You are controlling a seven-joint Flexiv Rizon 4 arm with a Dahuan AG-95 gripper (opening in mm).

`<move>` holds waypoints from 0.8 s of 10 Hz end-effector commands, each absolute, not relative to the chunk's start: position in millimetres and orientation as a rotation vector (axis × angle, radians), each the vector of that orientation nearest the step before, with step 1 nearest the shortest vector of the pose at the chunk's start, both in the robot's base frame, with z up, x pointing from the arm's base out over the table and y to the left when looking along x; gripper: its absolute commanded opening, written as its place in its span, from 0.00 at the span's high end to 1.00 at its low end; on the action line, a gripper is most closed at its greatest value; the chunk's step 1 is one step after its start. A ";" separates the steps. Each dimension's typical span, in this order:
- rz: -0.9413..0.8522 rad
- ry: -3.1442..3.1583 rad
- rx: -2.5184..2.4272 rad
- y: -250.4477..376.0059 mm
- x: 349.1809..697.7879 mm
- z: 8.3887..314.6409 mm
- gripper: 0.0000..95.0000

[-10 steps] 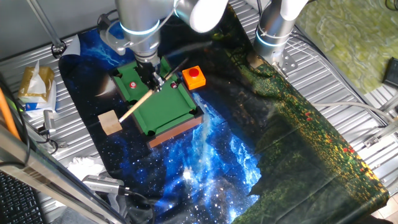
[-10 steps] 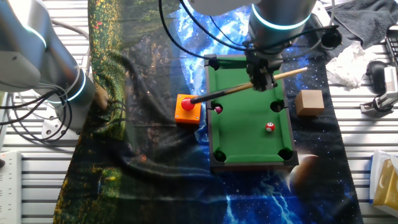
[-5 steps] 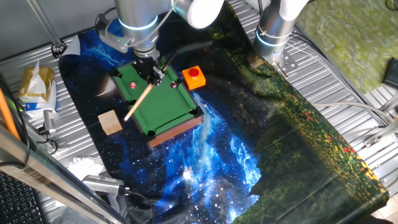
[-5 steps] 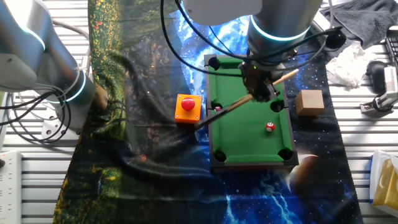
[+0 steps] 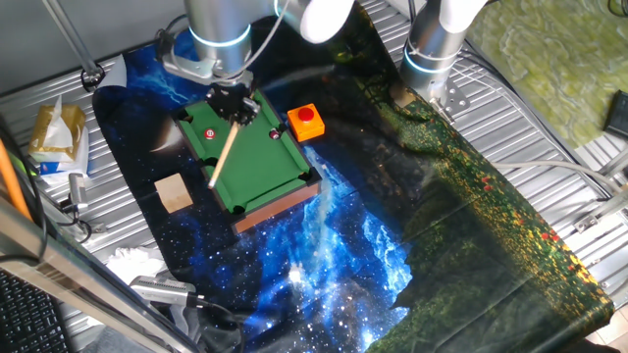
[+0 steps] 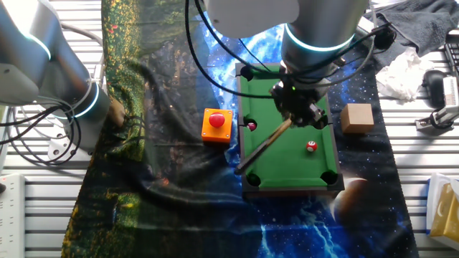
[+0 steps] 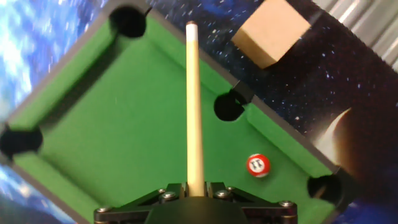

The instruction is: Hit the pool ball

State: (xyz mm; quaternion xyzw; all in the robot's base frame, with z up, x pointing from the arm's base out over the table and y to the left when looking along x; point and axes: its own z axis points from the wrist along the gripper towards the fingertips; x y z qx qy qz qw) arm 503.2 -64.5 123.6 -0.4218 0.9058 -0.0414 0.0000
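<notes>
The pool ball (image 6: 311, 146) is a tiny red ball with a white spot. It lies on the felt of the green mini pool table (image 6: 280, 154) near a corner pocket, and also shows in the hand view (image 7: 258, 165) and in both fixed views (image 5: 209, 133). My gripper (image 6: 295, 109) hovers over the table, shut on a wooden cue stick (image 6: 263, 147). In the hand view the cue (image 7: 192, 106) runs straight out from the gripper (image 7: 195, 191) across the felt. The ball lies to the right of the cue, apart from it.
A darker maroon ball (image 6: 252, 125) sits by a side pocket. A red button on an orange base (image 6: 216, 122) stands beside the table. A wooden block (image 6: 356, 118) stands on the other side, also in the hand view (image 7: 270, 36). A second robot arm (image 6: 50, 79) stands at the left.
My gripper has turned over the table, swinging the cue from pointing at the block side round toward the table's end. The pool ball has not moved.
</notes>
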 end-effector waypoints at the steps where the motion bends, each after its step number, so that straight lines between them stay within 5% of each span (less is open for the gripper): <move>1: -0.144 2.799 -1.435 -88.2 508.3 127.3 1.00; 8: -0.133 2.723 -1.565 -142.3 502.5 127.5 1.00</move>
